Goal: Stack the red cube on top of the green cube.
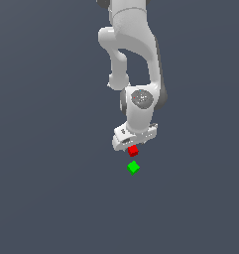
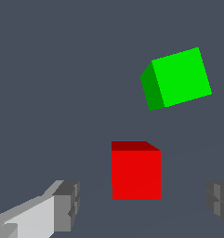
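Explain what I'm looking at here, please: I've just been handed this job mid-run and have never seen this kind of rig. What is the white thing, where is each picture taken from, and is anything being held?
These are simulator renders, not real footage. The white shape in the exterior view is a single robot arm reaching down; at its lower end is the gripper, a two-fingered clamp.

The exterior view comes from a camera off the arm. The wrist view comes from a camera on the arm's wrist, looking past the fingers at the surface.

Two small blocks lie on the plain grey surface: the red cube and the green cube, close together but apart, the green one turned at an angle.

Nothing is held. In the wrist view the fingers stand wide on either side of the red cube, with gaps showing, so the gripper is open and positioned to grasp it.
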Tool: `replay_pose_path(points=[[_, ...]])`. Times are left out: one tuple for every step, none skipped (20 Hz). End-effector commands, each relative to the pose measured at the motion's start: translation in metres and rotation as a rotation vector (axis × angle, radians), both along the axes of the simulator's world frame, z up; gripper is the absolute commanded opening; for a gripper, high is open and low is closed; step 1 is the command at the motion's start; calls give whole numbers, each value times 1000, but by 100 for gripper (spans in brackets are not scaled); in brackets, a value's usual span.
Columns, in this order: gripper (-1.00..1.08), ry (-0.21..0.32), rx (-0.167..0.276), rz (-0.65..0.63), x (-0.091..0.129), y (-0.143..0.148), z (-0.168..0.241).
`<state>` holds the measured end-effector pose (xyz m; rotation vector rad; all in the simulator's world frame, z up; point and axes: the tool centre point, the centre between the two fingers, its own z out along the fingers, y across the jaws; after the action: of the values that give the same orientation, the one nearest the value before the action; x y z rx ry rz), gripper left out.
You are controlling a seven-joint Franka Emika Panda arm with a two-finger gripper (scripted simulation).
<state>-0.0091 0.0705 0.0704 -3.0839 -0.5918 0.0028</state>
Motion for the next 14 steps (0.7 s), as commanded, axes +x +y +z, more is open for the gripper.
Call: replay_pose_path(points=[[100, 0, 0, 0, 0, 0, -1], [100, 0, 0, 0, 0, 0, -3], [100, 0, 0, 0, 0, 0, -5], [100, -1, 0, 0, 0, 0, -8], [100, -1, 0, 0, 0, 0, -12], [100, -1, 0, 1, 0, 0, -16], [100, -1, -1, 2, -1, 0, -21], [100, -1, -1, 2, -1, 0, -27], [100, -1, -1, 3, -1, 0, -32], [100, -1, -1, 3, -1, 0, -37], [100, -2, -1, 3, -1, 0, -41], [100, -2, -1, 3, -1, 0, -44], [100, -2, -1, 3, -1, 0, -47], [100, -2, -1, 4, -1, 0, -48]])
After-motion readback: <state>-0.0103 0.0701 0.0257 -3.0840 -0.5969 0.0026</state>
